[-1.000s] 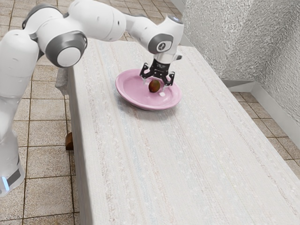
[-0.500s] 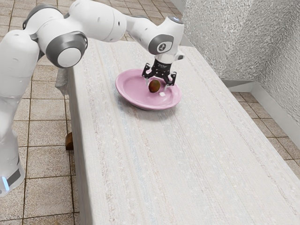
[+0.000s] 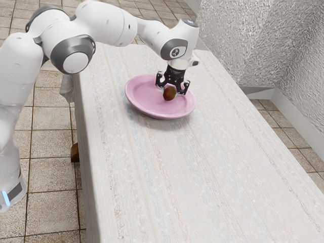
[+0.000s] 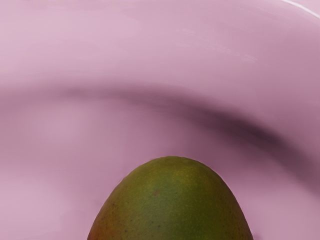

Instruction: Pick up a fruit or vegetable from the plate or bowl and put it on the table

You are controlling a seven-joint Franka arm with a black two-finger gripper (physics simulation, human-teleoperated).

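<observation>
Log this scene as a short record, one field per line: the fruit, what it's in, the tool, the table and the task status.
fruit: one mango-like fruit, green with a reddish tinge
container: round pink plate with a raised rim
fruit location: inside the plate's rim
tool: black gripper, pointing down at the fruit, over the plate
hold on fruit: cannot tell
table: pale striped cloth on top
arm: white with grey joints, entering from the exterior view's left
task status: fruit not yet on the table
</observation>
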